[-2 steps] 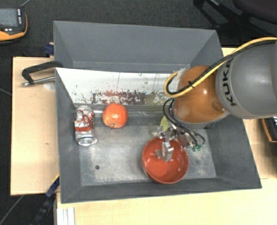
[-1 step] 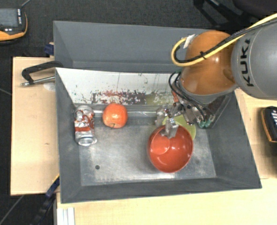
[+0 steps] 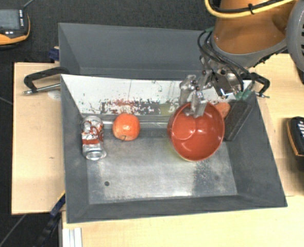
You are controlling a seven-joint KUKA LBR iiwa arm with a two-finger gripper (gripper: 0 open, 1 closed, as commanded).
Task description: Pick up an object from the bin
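While the tool (image 3: 197, 103) hangs at the red bowl's (image 3: 196, 135) far rim, near the bin's (image 3: 255, 179) right wall, I can't tell if it's apart or clamped; a can (image 3: 93, 137) and orange ball (image 3: 126, 127) lie left.

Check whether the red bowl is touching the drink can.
No, the red bowl sits well apart from the drink can, with an orange round fruit lying between them.
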